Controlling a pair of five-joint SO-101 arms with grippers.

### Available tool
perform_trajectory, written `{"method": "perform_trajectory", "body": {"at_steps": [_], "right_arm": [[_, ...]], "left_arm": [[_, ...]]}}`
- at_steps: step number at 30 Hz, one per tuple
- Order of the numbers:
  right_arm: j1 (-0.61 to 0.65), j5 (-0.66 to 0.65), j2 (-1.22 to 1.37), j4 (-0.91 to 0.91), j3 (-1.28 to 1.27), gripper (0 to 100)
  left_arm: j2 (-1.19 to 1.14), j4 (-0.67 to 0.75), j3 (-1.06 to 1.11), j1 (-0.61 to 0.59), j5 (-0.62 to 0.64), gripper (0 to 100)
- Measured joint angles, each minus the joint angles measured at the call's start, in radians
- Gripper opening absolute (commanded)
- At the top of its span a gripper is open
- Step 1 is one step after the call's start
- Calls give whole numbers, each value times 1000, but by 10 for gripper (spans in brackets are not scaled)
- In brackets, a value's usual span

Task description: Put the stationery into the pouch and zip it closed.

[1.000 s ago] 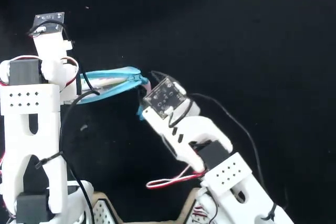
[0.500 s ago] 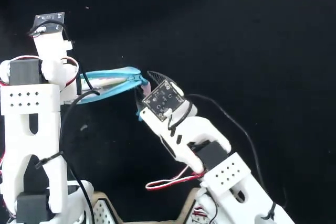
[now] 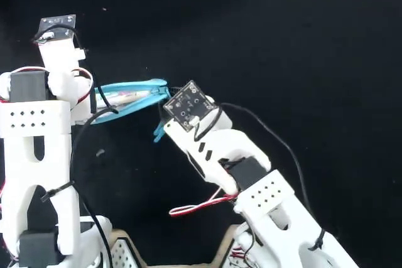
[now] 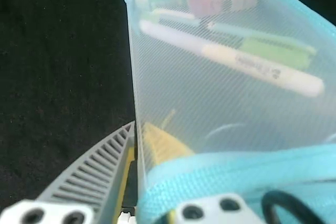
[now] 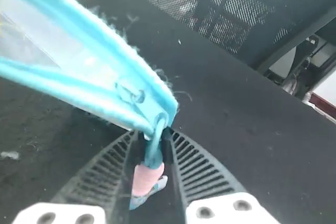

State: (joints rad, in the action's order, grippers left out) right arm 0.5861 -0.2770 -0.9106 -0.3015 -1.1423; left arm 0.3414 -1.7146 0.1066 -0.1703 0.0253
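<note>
Recorded movement since the earlier frames: found the right arm swung closer to the left arm, its wrist board drawn up against the near end of the pouch. Found the left arm and the pouch's other end as before. From the high view, noted a black table under both arms, with a strip of cluttered room past its far edge. Noted the pouch held on edge between the two arms, teal zip bands uppermost and slightly parted, with stationery visible between them. Could not tell whether the pouch touches the table. From the left wrist view, saw the left gripper clamped on the pouch's edge, with one ribbed grey finger against the outside of the mesh wall. Made out a white marker, a green marker and a reddish item through the mesh. From the right wrist view, saw the right gripper closed narrow on the zip pull, its pink tab pinched between dark ribbed fingers just below the point where the two teal bands meet. Noted the bands spreading apart away from that point. Noted mesh chair backs beyond the table edge.
</note>
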Motion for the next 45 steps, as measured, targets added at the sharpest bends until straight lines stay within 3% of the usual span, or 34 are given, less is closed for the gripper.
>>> {"method": "perform_trajectory", "body": {"at_steps": [8,17,29,45], "right_arm": [[-61,2,-84,-25,11,10],[-49,20,-124,-301,216,10],[20,48,-28,-321,324,10],[23,104,-25,-399,339,11]], "left_arm": [[0,0,0,2,0,30],[0,0,0,2,0,30],[0,0,0,2,0,30],[0,0,0,2,0,30]]}}
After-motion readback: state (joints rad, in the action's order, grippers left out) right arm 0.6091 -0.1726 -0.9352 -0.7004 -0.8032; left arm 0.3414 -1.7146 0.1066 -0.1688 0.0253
